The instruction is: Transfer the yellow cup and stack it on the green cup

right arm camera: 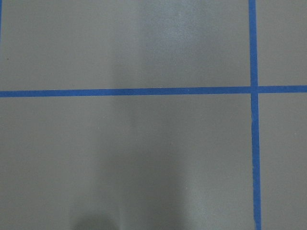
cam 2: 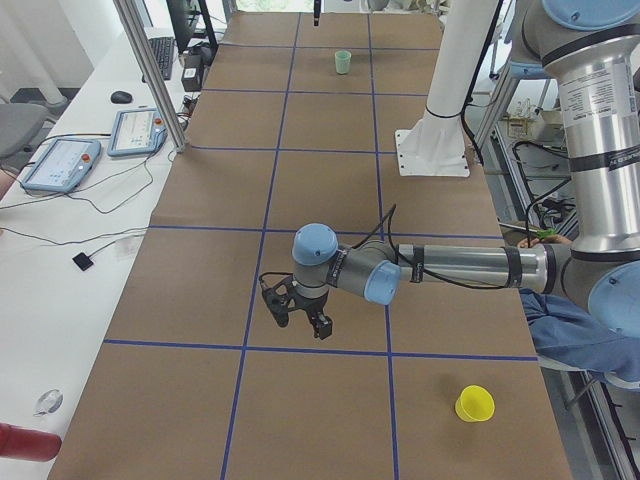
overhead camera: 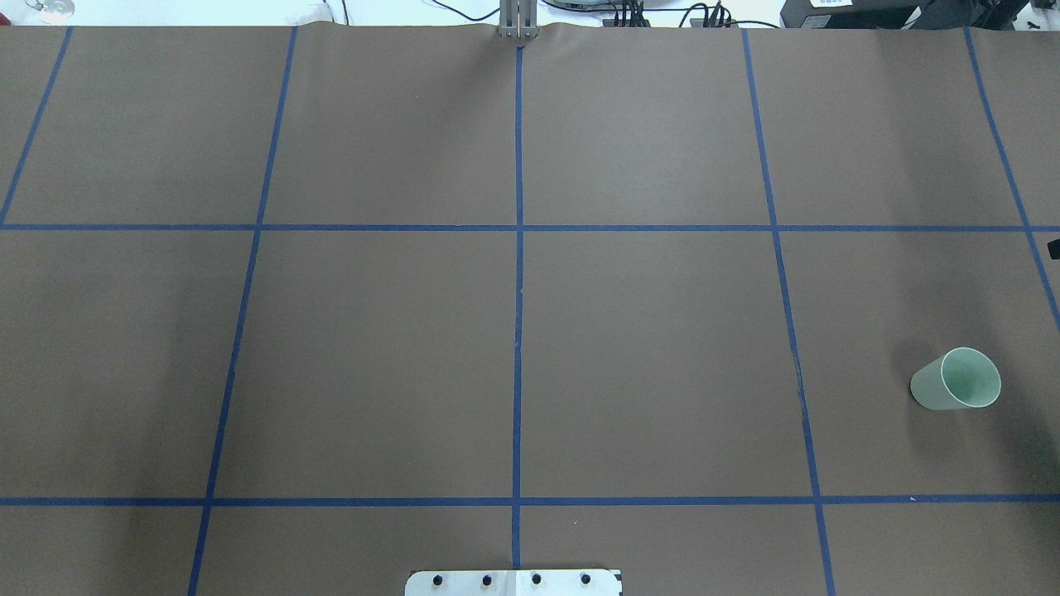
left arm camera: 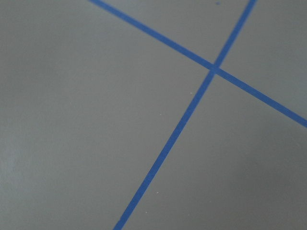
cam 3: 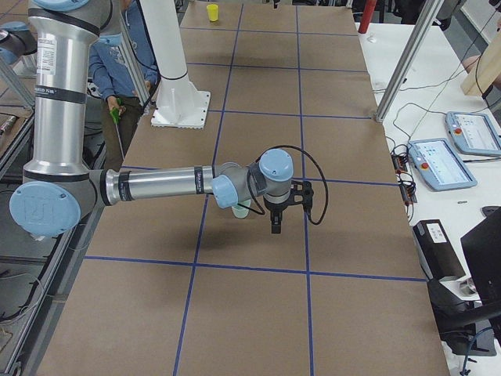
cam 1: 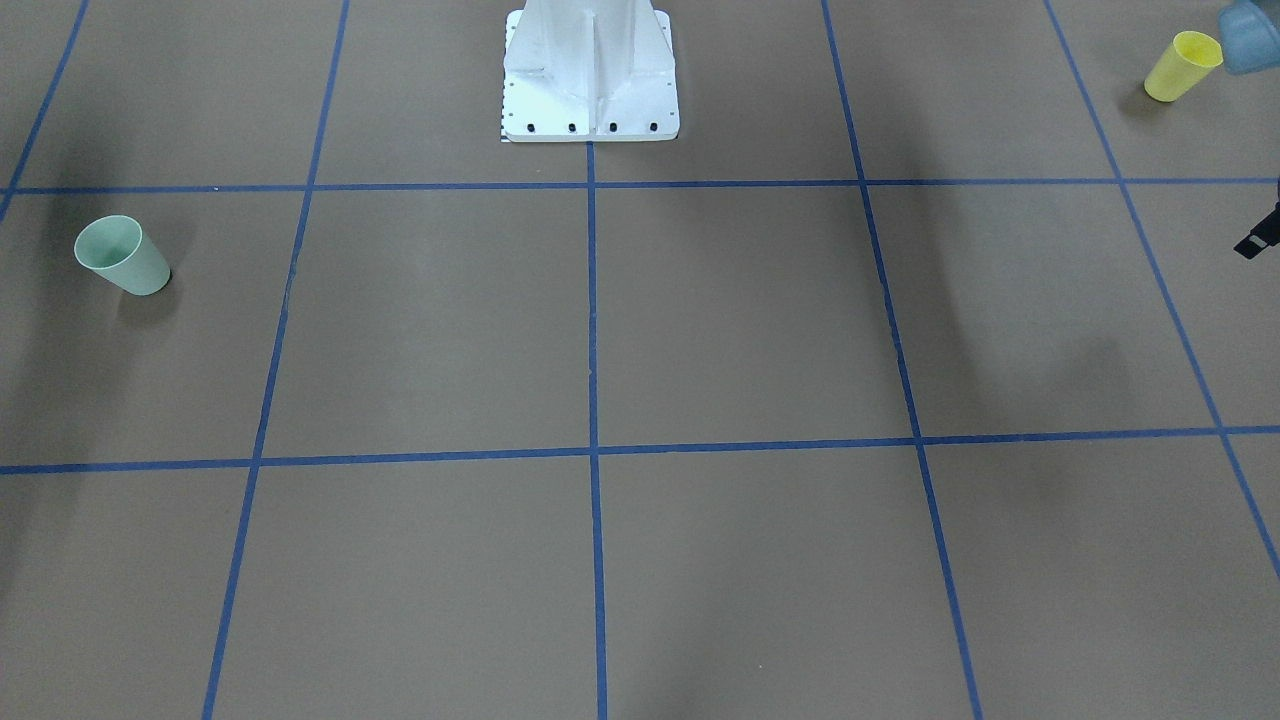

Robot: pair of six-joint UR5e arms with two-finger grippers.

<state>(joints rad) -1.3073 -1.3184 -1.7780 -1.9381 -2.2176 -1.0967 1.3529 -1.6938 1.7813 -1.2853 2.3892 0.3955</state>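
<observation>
The yellow cup (cam 1: 1182,65) stands upright near the table's edge on my left side; it also shows in the exterior left view (cam 2: 474,403). The green cup (overhead camera: 956,379) stands upright far to my right, also seen in the front view (cam 1: 122,255). My left gripper (cam 2: 303,324) hangs above the table, apart from the yellow cup, on its operators' side. My right gripper (cam 3: 275,225) hangs above the table close to the green cup (cam 3: 241,209), which its wrist partly hides. Both grippers are open. Both wrist views show only table and tape.
The white robot pedestal (cam 1: 590,75) stands at mid table on my side. Blue tape lines (overhead camera: 518,273) grid the brown table. A person in blue (cam 2: 570,330) sits beside the table near the yellow cup. Pendants (cam 2: 60,165) and metal posts (cam 2: 150,70) line the operators' side.
</observation>
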